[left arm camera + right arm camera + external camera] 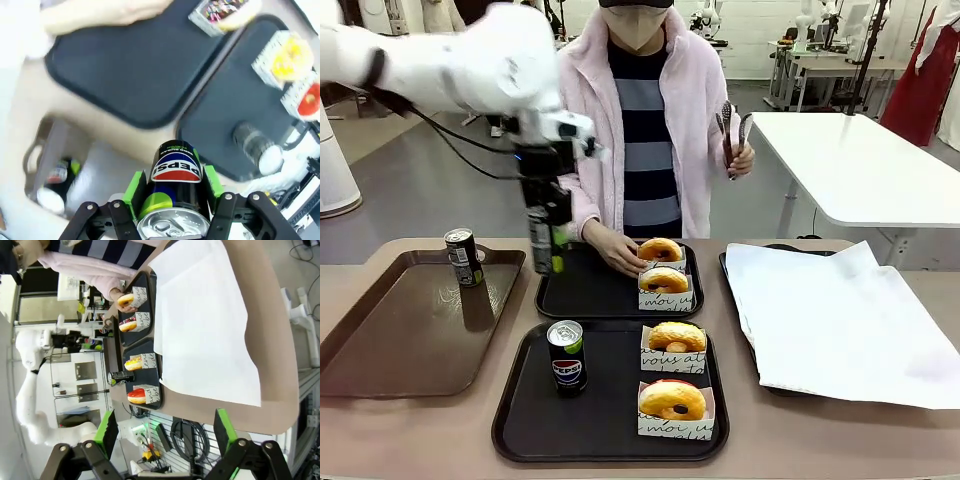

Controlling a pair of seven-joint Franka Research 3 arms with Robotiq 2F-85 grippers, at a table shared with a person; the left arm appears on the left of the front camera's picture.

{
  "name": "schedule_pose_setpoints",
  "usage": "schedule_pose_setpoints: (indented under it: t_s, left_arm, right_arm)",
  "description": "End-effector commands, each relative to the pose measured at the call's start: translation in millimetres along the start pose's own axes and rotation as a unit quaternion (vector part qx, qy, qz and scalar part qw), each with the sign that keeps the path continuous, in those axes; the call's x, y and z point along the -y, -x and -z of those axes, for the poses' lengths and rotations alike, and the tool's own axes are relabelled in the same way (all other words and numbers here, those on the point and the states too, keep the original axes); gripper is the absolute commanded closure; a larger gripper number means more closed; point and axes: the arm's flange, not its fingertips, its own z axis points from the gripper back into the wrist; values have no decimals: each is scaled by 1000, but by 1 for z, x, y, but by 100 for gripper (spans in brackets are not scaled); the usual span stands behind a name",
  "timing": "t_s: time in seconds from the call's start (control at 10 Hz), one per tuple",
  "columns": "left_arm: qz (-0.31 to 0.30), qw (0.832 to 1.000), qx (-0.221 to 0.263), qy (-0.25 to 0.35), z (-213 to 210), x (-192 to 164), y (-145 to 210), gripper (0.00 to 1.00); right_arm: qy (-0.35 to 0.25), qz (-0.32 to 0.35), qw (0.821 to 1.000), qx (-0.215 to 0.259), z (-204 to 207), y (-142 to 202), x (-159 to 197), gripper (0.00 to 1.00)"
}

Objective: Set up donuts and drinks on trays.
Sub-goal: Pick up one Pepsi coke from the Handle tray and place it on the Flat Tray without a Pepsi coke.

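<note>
My left gripper hangs over the left edge of the far black tray, shut on a black Pepsi can that sits between its green pads. A second Pepsi can stands on the near black tray beside one yellow and one red donut in paper holders. The far tray holds two more donuts, and a person's hand rests next to them. My right gripper is open and holds nothing, off the table's right end.
A brown tray at the left carries another can. White paper covers a tray at the right. The person's other hand holds tongs raised above the table.
</note>
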Motion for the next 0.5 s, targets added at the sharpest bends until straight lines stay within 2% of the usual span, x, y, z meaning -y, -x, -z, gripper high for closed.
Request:
schedule_pose_setpoints:
  t_s: [0.0, 0.4]
  left_arm:
    - [-8, 1000, 28, 2, -15, -6, 44, 41]
    - [-15, 999, 29, 4, -13, -11, 42, 41]
  right_arm:
    - [0, 3, 1000, -5, -1, 2, -1, 0]
    - [0, 3, 1000, -5, -1, 2, -1, 0]
